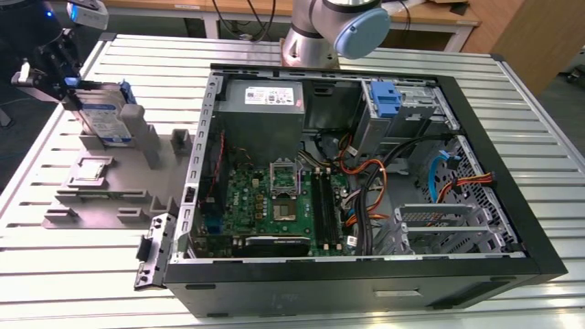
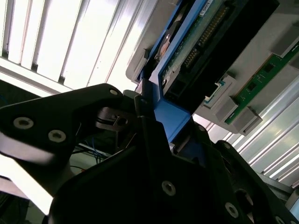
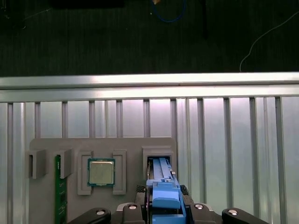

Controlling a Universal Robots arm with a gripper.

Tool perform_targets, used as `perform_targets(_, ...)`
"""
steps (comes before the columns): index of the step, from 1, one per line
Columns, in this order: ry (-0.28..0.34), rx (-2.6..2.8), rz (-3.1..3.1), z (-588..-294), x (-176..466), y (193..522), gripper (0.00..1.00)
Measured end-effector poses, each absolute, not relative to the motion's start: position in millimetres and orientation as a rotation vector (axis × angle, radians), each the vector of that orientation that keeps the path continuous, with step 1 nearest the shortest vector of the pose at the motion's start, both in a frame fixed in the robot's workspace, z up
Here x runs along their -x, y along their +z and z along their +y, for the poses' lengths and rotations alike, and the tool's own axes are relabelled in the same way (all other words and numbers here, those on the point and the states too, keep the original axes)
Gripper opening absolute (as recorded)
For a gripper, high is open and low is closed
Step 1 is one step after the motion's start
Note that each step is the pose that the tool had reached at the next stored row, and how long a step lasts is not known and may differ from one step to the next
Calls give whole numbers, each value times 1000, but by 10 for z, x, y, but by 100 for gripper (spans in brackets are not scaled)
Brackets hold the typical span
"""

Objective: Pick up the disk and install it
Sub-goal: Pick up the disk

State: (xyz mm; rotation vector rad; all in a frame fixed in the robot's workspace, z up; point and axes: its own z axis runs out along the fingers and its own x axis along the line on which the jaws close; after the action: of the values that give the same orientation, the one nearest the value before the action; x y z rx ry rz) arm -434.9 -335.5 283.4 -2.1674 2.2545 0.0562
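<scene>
The disk (image 1: 103,112) is a silver-grey drive with a blue-and-white label and blue rails. It stands upright at the exterior view's left, its lower end at the posts of the grey fixture (image 1: 101,202). My gripper (image 1: 70,88) is shut on its upper end. The first wrist view has the blue rail (image 3: 163,189) clamped between the fingers, over the fixture's slot (image 3: 159,156). In the second wrist view the black fingers (image 2: 117,154) pinch the blue rail, and the disk's (image 2: 196,42) green circuit board side faces the camera. The disk still sits in the slot.
The open computer case (image 1: 512,192) lies to the exterior view's right, with a drive bay and upright blue latch (image 1: 388,103) at its far corner and a grey box (image 1: 270,96) beside it. The fixture also holds a processor chip (image 3: 101,171) and a memory stick (image 3: 58,186). The arm's base (image 1: 329,27) stands behind the case.
</scene>
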Motion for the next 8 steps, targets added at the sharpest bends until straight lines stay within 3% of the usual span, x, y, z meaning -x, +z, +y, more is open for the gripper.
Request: perform_targets(8, 54, 2186, 2235, -3356, 4349, 2832, 37)
